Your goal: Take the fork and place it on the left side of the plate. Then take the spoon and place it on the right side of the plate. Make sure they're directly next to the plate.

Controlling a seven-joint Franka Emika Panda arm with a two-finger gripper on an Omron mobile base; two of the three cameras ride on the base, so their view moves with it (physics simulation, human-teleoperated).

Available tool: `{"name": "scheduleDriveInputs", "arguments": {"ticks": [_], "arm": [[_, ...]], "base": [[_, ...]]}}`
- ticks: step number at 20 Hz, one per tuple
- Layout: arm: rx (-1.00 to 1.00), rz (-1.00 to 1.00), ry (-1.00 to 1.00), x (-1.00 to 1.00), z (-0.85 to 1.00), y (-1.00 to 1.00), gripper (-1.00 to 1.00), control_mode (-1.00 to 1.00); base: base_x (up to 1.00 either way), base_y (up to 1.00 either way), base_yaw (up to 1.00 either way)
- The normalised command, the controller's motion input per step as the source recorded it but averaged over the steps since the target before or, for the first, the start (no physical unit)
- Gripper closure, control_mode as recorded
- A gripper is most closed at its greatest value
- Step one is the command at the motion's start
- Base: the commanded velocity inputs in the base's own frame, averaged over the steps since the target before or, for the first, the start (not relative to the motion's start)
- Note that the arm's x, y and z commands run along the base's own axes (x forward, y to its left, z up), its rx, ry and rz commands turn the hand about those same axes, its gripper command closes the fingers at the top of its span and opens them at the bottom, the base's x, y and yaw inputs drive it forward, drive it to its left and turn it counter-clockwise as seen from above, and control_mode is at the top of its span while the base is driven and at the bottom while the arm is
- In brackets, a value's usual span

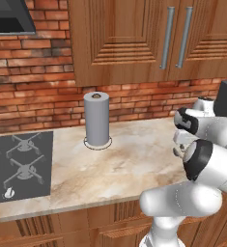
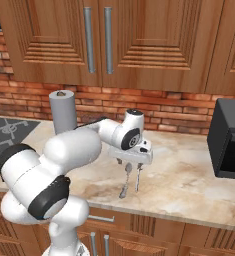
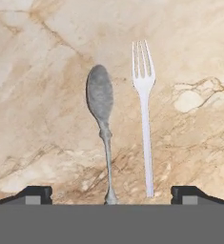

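Marbled beige counter (image 3: 46,119) carries the spoon (image 3: 102,119), slim and dull grey with an oval bowl and a thin straight handle, lying flat just beside a white fork (image 3: 144,114), the two parallel and apart. Directly above them hangs the tool (image 2: 133,165), its fingertips (image 3: 35,194) spread wide and holding nothing, with both utensils lying between them near the counter's front edge. Bare stone stretches around the pair, out to a grey paper-towel roll (image 1: 96,119) by the brick wall, a cooktop (image 1: 19,164) far to the left and a black microwave (image 2: 229,142) to the right.
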Motion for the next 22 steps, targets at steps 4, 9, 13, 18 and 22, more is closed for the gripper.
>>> {"name": "scheduleDriveInputs", "arguments": {"ticks": [4,9,13,18,22], "arm": [[-0.03,-0.07,0.1,0.27,-0.26,-0.18,-1.0,-1.0],[-0.05,-0.01,0.0,0.0,-0.27,0.1,-1.0,-1.0],[-0.06,0.0,0.0,-0.08,-0.39,0.34,-1.0,-1.0],[-0.04,0.0,-0.01,-0.21,-0.4,0.38,-1.0,-1.0],[-0.03,0.0,-0.07,-0.24,-0.17,0.22,-1.0,-1.0]], "base": [[0.0,0.0,0.0],[0.0,0.0,0.0],[0.0,0.0,0.0],[0.0,0.0,0.0],[0.0,0.0,0.0]]}}
